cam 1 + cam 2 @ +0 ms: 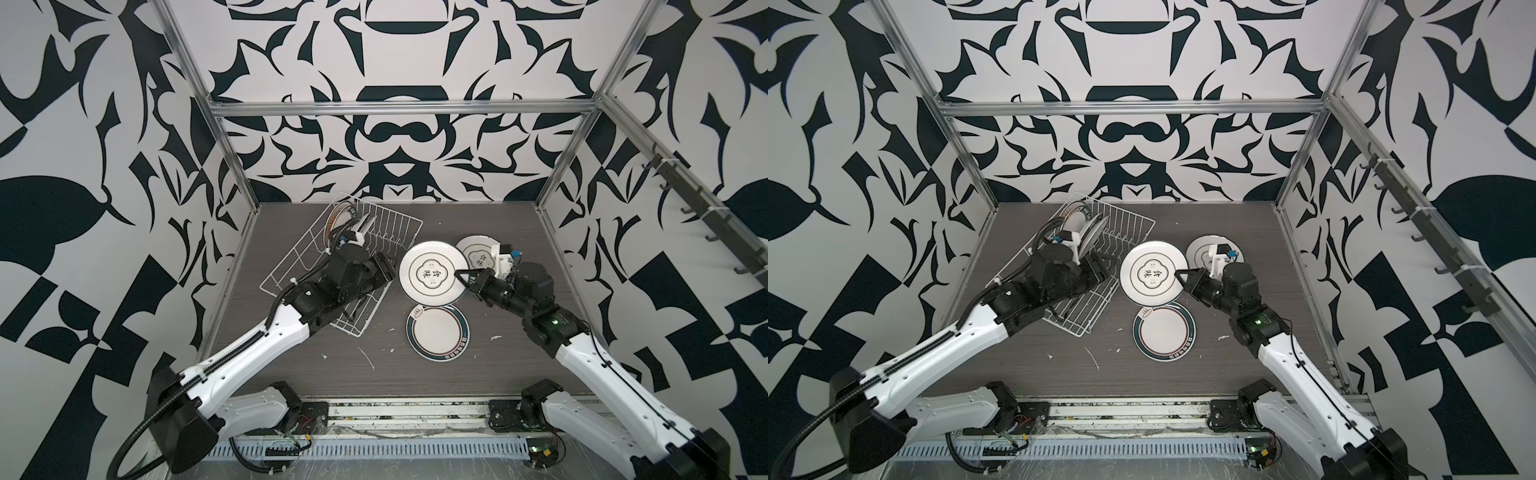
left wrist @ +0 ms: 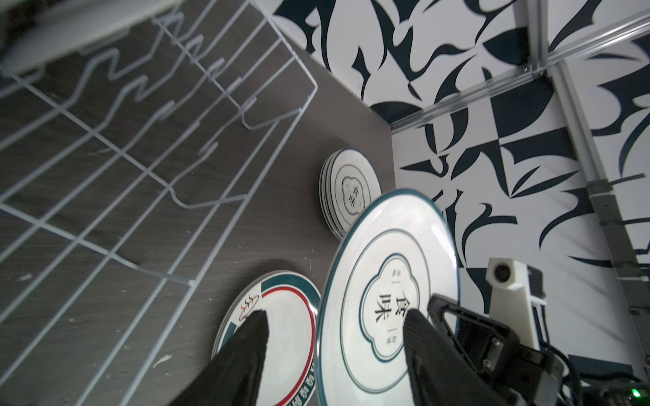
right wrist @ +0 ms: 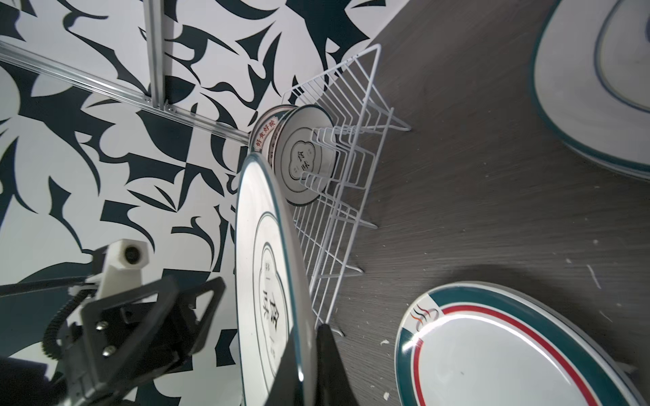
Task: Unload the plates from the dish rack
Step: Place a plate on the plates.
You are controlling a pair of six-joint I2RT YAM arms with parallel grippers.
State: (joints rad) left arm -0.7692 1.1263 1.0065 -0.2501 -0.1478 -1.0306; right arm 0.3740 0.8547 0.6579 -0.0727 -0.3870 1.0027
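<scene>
Nearest you, a teal-banded plate [image 1: 437, 332] lies flat on the tabletop [image 1: 498, 365]. Just behind it, your right pincer [image 1: 459, 276] is clamped on the rim of a cloud-mark plate [image 1: 432, 272] and holds it up off the tabletop. Your left pincer [image 1: 387, 271] is at that plate's other side with its fingers apart, not squeezing. The matching stack [image 1: 473, 245] lies behind and to the right of the held plate, close by the right arm, so that arm looks best placed to set it there. Farthest back, a few plates [image 3: 299, 158] stand in the dish rack [image 1: 395, 226].
</scene>
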